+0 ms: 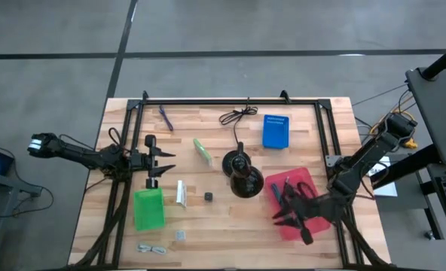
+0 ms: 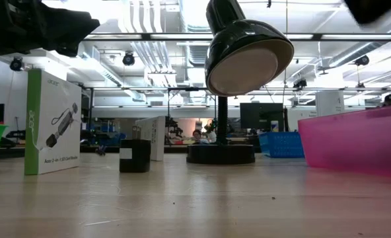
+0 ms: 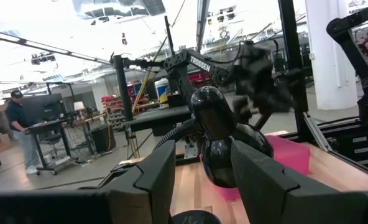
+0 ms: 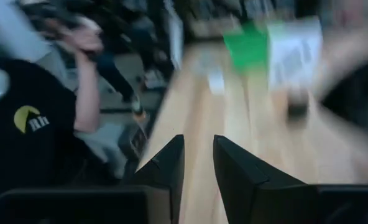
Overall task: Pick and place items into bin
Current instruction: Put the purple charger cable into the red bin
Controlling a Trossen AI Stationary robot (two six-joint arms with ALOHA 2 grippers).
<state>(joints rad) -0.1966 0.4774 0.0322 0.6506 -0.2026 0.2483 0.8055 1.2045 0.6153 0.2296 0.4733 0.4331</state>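
My right gripper (image 1: 282,207) hangs over the pink bin (image 1: 307,181) at the table's right, pointing toward the left edge. Its fingers (image 4: 198,146) stand a little apart with nothing between them. At the left edge my left gripper (image 1: 163,162) waits open and empty. The items lie on the wood: a purple pen (image 1: 165,118), a coiled black cable (image 1: 238,115), a green and white packet (image 1: 202,150), a white packet (image 1: 181,193), a tiny black cube (image 1: 208,196) and clear bits (image 1: 180,235).
A black lamp (image 1: 242,177) on a round base stands mid-table, close to the pink bin's left side. A blue bin (image 1: 276,130) sits at the far right, a green bin (image 1: 149,208) near the left gripper. A black frame (image 1: 230,102) borders the table.
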